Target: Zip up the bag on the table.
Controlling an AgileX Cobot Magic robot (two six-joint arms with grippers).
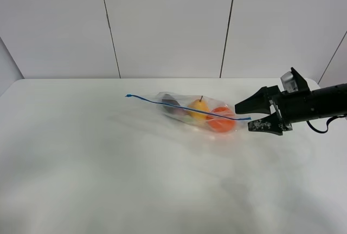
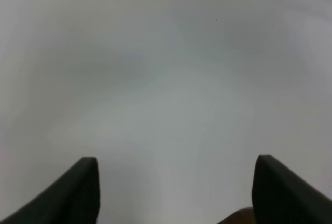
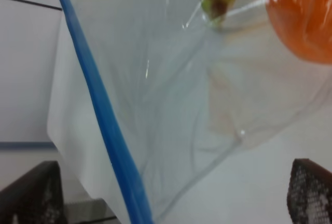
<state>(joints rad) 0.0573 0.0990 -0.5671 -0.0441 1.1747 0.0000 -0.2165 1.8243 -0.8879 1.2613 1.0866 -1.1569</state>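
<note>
A pale grey wall (image 1: 168, 23) rises behind everything — flat panels, split by thin dark seams (image 1: 109, 25) running top to bottom, each leaning slightly rather than truly upright.

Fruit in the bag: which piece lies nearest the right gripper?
The orange fruit, at the bag's end closest to the open right gripper. The yellow fruit and the dark purple eggplant lie farther along.
</note>
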